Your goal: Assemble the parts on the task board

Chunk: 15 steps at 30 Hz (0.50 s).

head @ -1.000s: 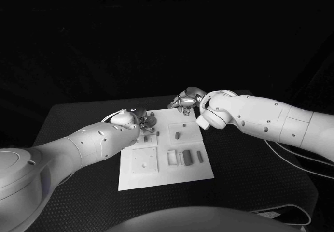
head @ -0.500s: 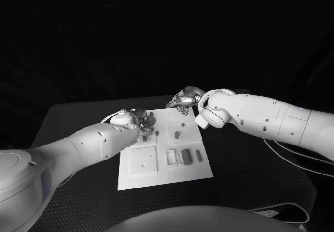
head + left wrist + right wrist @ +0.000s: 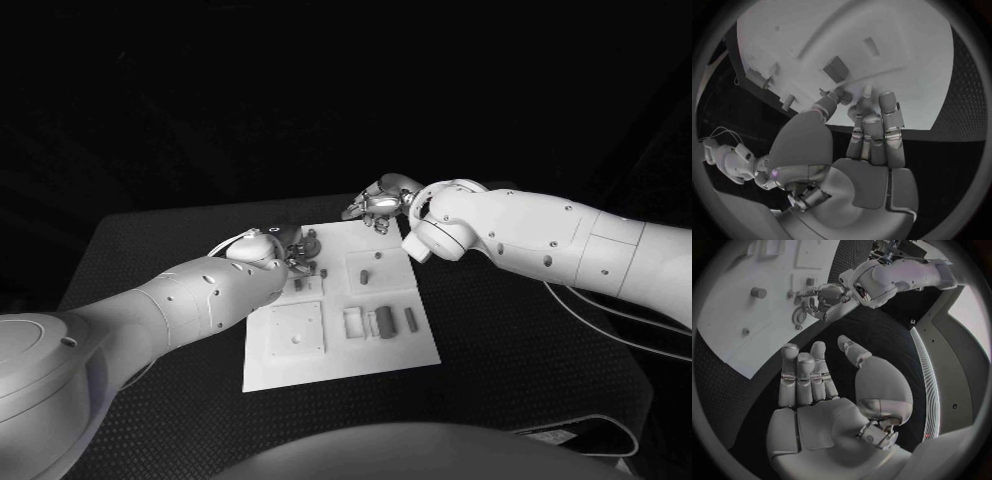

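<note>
Left hand (image 3: pixel 283 247) at task board (image 3: pixel 340 345) far-left edge; we can't tell its grip. Right hand (image 3: pixel 826 390) off far corner, empty, fingers apart.

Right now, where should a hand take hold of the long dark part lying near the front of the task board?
Probably across the middle of the long dark part, from above: it lies flat on the task board, narrow, with a piece close on its left side.
</note>
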Tool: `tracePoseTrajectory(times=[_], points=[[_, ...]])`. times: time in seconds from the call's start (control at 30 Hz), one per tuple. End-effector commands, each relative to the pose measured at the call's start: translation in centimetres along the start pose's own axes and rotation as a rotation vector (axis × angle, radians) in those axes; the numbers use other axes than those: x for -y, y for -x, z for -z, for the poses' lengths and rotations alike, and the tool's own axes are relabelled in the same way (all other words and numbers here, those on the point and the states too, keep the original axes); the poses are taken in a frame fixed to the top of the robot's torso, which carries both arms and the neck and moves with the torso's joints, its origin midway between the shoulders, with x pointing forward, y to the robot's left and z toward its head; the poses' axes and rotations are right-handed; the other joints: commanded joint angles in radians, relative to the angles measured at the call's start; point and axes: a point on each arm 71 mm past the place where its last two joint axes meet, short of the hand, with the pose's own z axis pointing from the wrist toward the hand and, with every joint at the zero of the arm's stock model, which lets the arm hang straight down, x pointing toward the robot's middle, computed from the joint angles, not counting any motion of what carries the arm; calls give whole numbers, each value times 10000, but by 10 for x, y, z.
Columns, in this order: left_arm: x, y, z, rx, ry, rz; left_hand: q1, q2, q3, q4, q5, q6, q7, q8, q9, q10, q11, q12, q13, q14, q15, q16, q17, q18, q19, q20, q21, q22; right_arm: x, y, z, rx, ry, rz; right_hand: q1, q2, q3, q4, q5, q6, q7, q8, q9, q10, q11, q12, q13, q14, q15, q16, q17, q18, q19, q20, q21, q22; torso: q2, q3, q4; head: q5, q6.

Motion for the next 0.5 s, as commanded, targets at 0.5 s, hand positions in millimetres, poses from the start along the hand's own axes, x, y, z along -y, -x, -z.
tracePoseTrajectory(times=[0.5], points=[[9,-3,0,-254,-1009,492,583,207,238,-380,-20,-384,121,-279,-186,89,136,94,-49,144,104,154,62,279,189,60,76,220,-4,2,1,10,147,121,-110,31,29,-36,14,-12,76,44,-2,-33,-15,52,-20,21,-66,10,-13,303,23,-27,-32,115,-16,0,17,-81,-43]])
